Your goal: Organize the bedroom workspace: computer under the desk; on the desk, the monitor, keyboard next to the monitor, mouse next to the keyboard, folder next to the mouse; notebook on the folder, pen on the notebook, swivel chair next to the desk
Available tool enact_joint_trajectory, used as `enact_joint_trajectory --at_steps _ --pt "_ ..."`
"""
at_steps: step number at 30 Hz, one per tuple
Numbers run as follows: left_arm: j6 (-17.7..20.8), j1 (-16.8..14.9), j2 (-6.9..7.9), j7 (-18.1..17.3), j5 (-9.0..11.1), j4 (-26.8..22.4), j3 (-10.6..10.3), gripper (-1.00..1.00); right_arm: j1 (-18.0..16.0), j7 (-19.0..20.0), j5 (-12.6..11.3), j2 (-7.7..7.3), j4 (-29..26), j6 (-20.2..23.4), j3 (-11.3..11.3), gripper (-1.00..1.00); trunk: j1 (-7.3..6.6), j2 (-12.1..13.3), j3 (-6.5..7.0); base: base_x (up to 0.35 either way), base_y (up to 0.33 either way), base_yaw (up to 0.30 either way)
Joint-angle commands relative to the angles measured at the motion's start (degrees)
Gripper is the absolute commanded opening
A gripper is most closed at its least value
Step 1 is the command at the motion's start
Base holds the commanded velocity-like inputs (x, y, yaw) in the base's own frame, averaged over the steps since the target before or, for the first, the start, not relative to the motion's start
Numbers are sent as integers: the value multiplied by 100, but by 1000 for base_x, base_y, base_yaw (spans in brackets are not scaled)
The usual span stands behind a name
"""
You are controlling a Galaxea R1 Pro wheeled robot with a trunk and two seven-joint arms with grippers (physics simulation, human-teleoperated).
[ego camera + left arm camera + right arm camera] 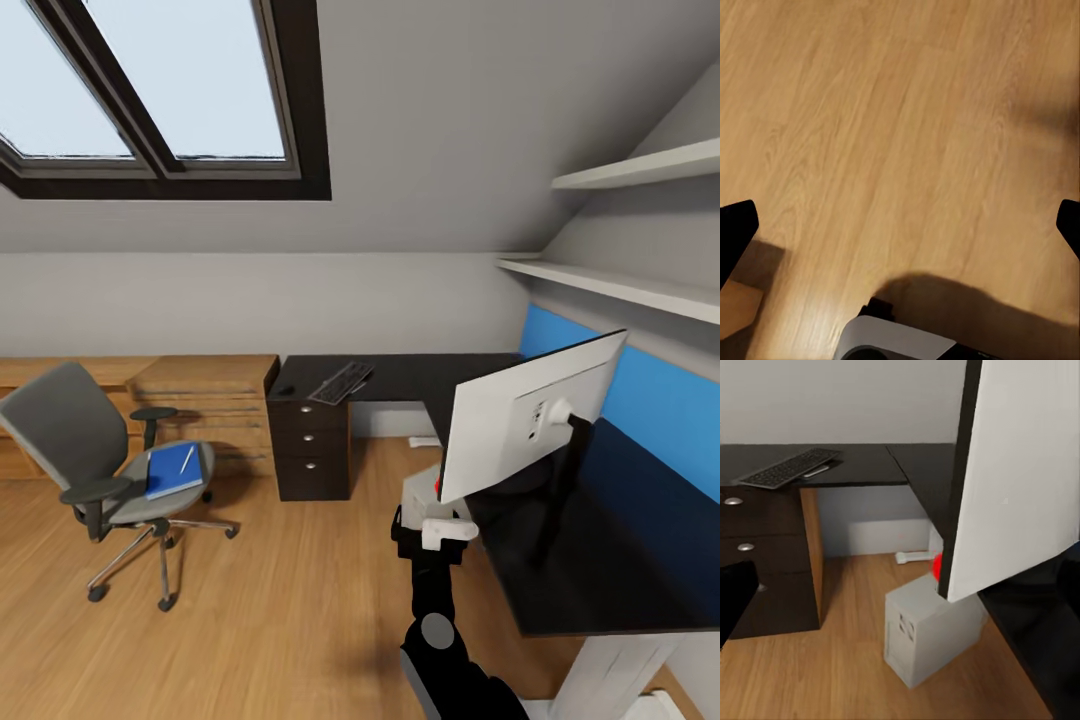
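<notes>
The monitor point(525, 425) stands on the black desk point(600, 560), white back toward me, its red-dotted lower corner overhanging the desk edge. My right gripper point(442, 528) hangs just below that corner; both dark fingers sit wide. The computer point(924, 637) stands on the floor by the desk's inner corner. The keyboard point(341, 383) and mouse point(284, 390) lie on the far desk wing. The folder point(170, 473) with the pen point(187, 459) rests on the swivel chair point(75, 440). The notebook is out of view. My left gripper point(900, 225) is open over bare floor.
A low light-wood dresser point(205, 395) runs along the back wall behind the chair. The desk's drawer unit point(312, 445) stands under the far wing. Two white shelves point(640, 170) hang above the desk. A small white object point(913, 556) lies on the floor under the desk.
</notes>
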Motion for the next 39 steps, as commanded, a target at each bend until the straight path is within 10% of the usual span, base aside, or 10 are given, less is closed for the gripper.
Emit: enact_joint_trajectory --at_steps 1,39 --pt "20 0 3 37 46 -12 -12 100 -5 -31 -7 0 1 -6 10 100 5 -6 -7 296 149 0" --pt "10 0 3 42 37 111 -22 100 3 -1114 83 -32 -129 -68 -189 100 5 -6 -7 115 20 0"
